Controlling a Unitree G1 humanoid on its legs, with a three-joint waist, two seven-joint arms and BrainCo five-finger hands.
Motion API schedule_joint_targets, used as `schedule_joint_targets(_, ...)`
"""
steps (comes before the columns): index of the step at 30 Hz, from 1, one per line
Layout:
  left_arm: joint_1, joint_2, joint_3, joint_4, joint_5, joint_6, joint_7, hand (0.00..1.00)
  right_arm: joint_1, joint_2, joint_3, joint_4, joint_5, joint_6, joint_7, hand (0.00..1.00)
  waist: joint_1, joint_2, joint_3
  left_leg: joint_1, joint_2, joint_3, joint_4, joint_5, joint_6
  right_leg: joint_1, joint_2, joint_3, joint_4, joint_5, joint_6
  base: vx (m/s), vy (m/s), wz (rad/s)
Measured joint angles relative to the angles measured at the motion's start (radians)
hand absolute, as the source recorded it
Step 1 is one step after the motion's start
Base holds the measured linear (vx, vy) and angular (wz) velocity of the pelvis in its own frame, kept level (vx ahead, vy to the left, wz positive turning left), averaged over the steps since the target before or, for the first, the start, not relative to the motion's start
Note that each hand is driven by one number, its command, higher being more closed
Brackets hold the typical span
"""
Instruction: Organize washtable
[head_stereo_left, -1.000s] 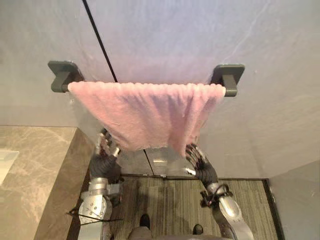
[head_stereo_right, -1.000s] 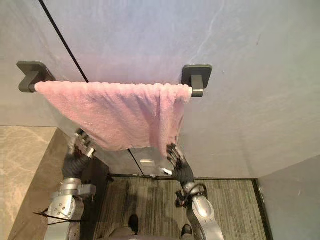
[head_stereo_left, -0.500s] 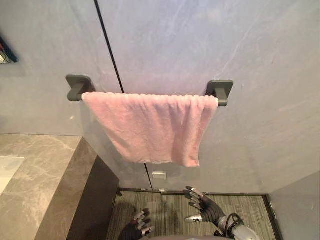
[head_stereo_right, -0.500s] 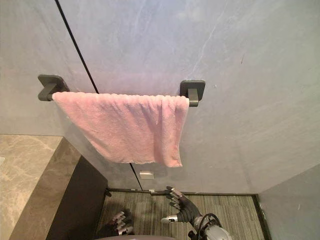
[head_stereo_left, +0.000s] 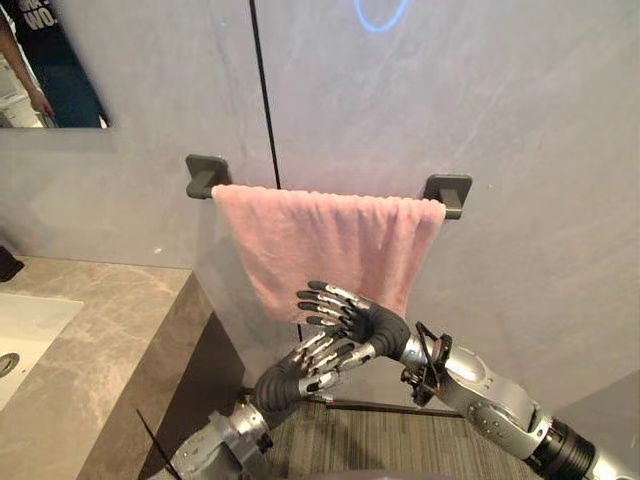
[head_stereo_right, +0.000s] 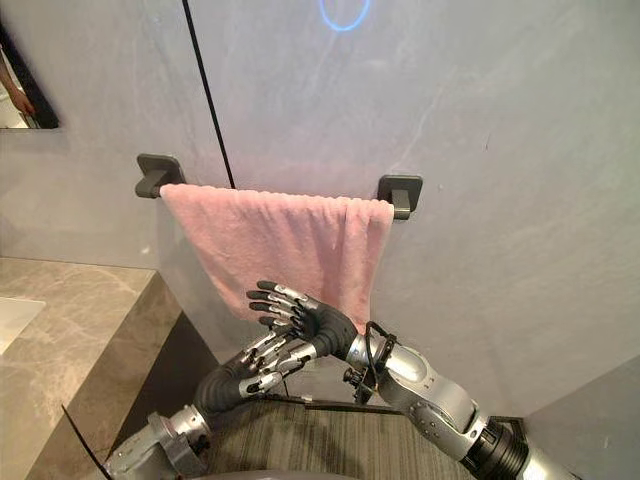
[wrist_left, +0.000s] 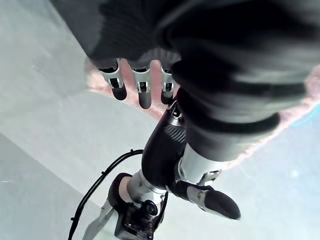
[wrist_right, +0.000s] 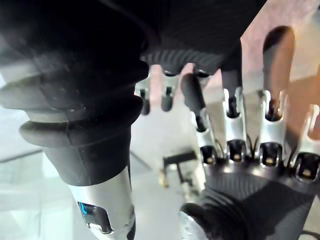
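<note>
Loosely crossed: left hand, right hand, fingers straight, before hanging towel.

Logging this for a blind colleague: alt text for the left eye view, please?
A pink towel hangs spread over a dark towel bar, and both open hands hover before its lower edge, the right hand just above the left hand. A marble counter with a white sink lies to the left, under a mirror.
</note>
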Motion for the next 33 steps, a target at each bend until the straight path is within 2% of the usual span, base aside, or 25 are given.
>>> schedule_joint_targets(3, -0.044, -0.008, 0.032, 0.000, 0.003, -0.017, 0.027, 0.00, -0.006, 0.063, 0.001, 0.003, -0.001, -0.009, -0.028, 0.00, 0.001, -0.003, 0.013, 0.015, -0.001, 0.000, -0.009, 0.003, 0.001, 0.010, -0.001, 0.002, 0.001, 0.000, 0.000, -0.04, 0.002, -0.03)
schedule_joint_targets(6, -0.083, -0.070, 0.088, 0.000, 0.051, -0.028, 0.065, 0.00, -0.032, 0.160, -0.006, 0.031, -0.015, -0.037, -0.060, 0.00, -0.002, -0.010, 0.019, 0.022, -0.002, 0.000, -0.026, 0.017, 0.001, 0.008, 0.000, 0.002, 0.003, 0.000, 0.000, -0.04, -0.006, 0.01)
schedule_joint_targets(8, -0.095, -0.149, 0.123, 0.008, 0.109, -0.034, 0.093, 0.00, -0.032, 0.238, -0.015, 0.067, -0.027, -0.056, -0.080, 0.00, -0.001, -0.018, 0.023, 0.019, -0.002, -0.003, -0.042, 0.025, 0.001, 0.000, 0.000, 0.001, 0.002, 0.000, 0.000, -0.02, -0.006, 0.05)
schedule_joint_targets(11, -0.111, -0.254, 0.160, 0.054, 0.195, -0.042, 0.114, 0.00, -0.032, 0.313, -0.032, 0.120, -0.074, -0.056, -0.098, 0.00, 0.004, -0.022, 0.024, 0.000, -0.003, -0.003, -0.063, 0.038, 0.002, -0.029, 0.000, 0.001, 0.001, 0.000, 0.000, -0.01, -0.002, 0.02)
schedule_joint_targets(14, -0.145, -0.322, 0.187, 0.119, 0.251, -0.050, 0.116, 0.00, -0.024, 0.349, -0.040, 0.149, -0.102, -0.051, -0.100, 0.00, 0.003, -0.030, 0.024, -0.030, -0.003, -0.004, -0.083, 0.055, 0.001, -0.066, 0.001, 0.000, 0.002, 0.004, -0.001, 0.00, 0.000, 0.00)
schedule_joint_targets(15, -0.175, -0.360, 0.202, 0.173, 0.316, -0.051, 0.118, 0.00, -0.019, 0.373, -0.048, 0.175, -0.122, -0.045, -0.105, 0.00, 0.000, -0.032, 0.026, -0.055, -0.004, -0.004, -0.086, 0.061, 0.002, -0.092, 0.001, -0.002, -0.001, 0.009, -0.001, 0.03, -0.001, -0.02)
schedule_joint_targets(20, -0.261, -0.430, 0.260, 0.275, 0.408, -0.054, 0.137, 0.00, -0.011, 0.383, -0.071, 0.208, -0.141, -0.016, -0.108, 0.00, -0.003, -0.034, 0.037, -0.102, -0.004, -0.003, -0.096, 0.067, 0.004, -0.136, 0.001, -0.005, -0.003, 0.011, 0.000, 0.06, -0.005, 0.01)
schedule_joint_targets(23, -0.346, -0.458, 0.315, 0.359, 0.449, -0.074, 0.162, 0.00, -0.010, 0.391, -0.086, 0.217, -0.143, -0.011, -0.109, 0.00, -0.003, -0.033, 0.039, -0.144, -0.004, -0.003, -0.097, 0.068, 0.004, -0.177, 0.001, -0.006, -0.003, 0.014, -0.005, 0.05, -0.009, 0.00)
schedule_joint_targets(26, -0.422, -0.460, 0.349, 0.442, 0.477, -0.085, 0.188, 0.00, -0.012, 0.405, -0.098, 0.217, -0.161, -0.011, -0.121, 0.00, -0.004, -0.033, 0.053, -0.169, -0.003, -0.003, -0.097, 0.070, 0.007, -0.205, 0.001, -0.007, -0.002, 0.019, -0.008, 0.03, -0.004, 0.00)
schedule_joint_targets(28, -0.430, -0.463, 0.348, 0.443, 0.495, -0.115, 0.188, 0.00, -0.018, 0.411, -0.117, 0.217, -0.180, -0.010, -0.124, 0.00, -0.003, -0.031, 0.073, -0.185, -0.003, -0.003, -0.097, 0.073, 0.010, -0.222, 0.000, -0.008, 0.002, 0.022, -0.008, -0.02, 0.001, 0.02)
schedule_joint_targets(33, -0.484, -0.464, 0.356, 0.470, 0.518, -0.140, 0.206, 0.00, -0.039, 0.426, -0.131, 0.217, -0.207, -0.009, -0.144, 0.00, -0.003, -0.028, 0.100, -0.219, -0.006, -0.004, -0.102, 0.093, 0.013, -0.257, -0.002, -0.008, 0.002, 0.033, -0.005, -0.06, -0.002, 0.00)
